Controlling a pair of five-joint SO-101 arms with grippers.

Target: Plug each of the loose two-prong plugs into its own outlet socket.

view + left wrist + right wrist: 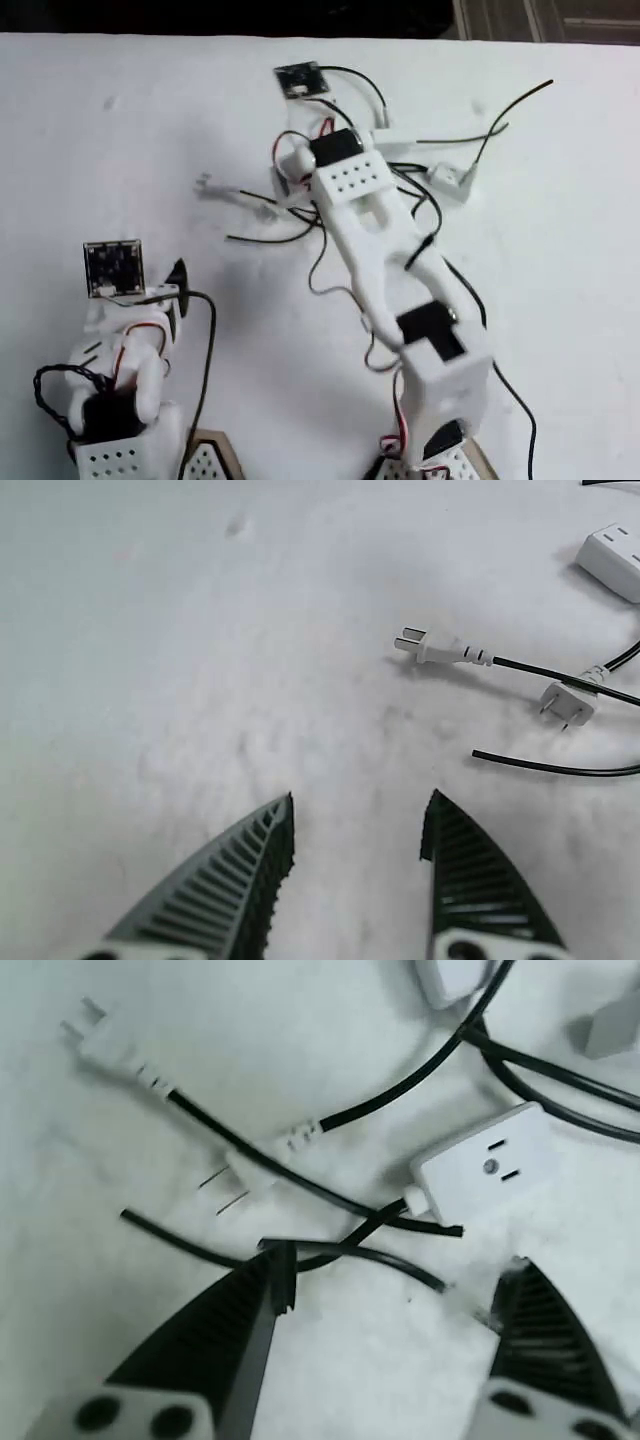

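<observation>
Layout at the outlet. A white outlet socket (490,1165) lies flat on the white table (100,130), its paired slots facing up with nothing plugged into them. Its own black lead leaves one end and crosses under other cables. Both loose plugs lie on the table, apart from the socket. The nearer two-prong plug (255,1165) rests with its thin prongs pointing away from the socket, and a black cable (330,1195) runs across its body. The farther two-prong plug (100,1045) lies well beyond it on bare surface. Two cut cable ends (125,1217) lie between the plugs and the right gripper (398,1265). The right gripper hangs over this tangle with its claw spread wide and holding nothing; one finger is just beside the socket's corner. The left gripper (355,810) is also spread wide and empty above bare table, well short of the plugs. In the high view, the left arm (120,370) sits folded at the near edge, and the right arm (390,250) stretches toward mid-table.
</observation>
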